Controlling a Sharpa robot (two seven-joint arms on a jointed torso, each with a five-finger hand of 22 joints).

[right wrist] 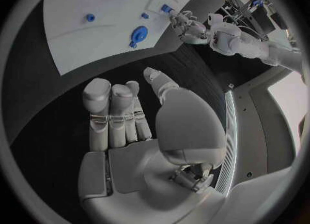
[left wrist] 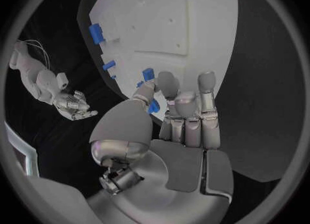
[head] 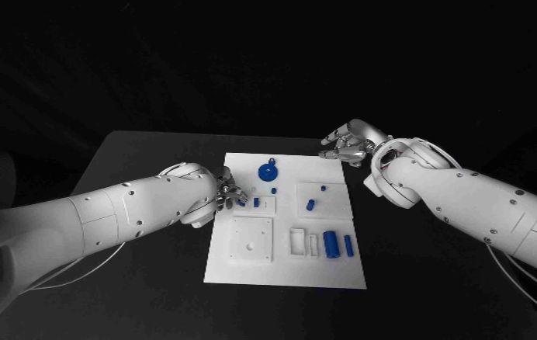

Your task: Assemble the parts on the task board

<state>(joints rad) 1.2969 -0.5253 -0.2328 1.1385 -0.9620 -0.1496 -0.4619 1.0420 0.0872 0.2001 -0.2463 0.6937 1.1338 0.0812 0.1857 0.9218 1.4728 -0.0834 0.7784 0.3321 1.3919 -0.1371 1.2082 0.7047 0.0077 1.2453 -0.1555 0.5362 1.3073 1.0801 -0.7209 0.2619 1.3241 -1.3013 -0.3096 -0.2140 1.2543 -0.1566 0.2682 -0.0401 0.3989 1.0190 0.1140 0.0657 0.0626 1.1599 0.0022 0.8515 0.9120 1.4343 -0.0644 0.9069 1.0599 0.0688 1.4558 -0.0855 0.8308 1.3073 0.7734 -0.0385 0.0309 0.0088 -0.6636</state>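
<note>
Nearest in the head view, the task board [head: 285,270] lies flat on the black table [head: 146,154], its near end toward the robot. Blue parts sit on it: a cylinder [head: 331,244] and a slim bar [head: 348,245] beside a recess, a round disc part [head: 268,172] toward the far end, small pegs between. Left hand [head: 224,192] hangs at the board's left edge, next to a small blue block [head: 256,201]. Right hand [head: 349,144] hangs off the board's far right corner, over bare table.

Left wrist view: fingers [left wrist: 186,111] curled in, tips close against a small blue part [left wrist: 152,106] at the board's edge. Whether it is pinched or merely touched cannot be told. Risk: a loose pinch on so small a piece could let it slip or skid away across the smooth board.

Right wrist view: right hand's fingers [right wrist: 110,105] are half curled over black table, holding nothing; the board and disc part lie well apart from it. Risk: an unbraced board may slide if the left hand pushes sideways.
</note>
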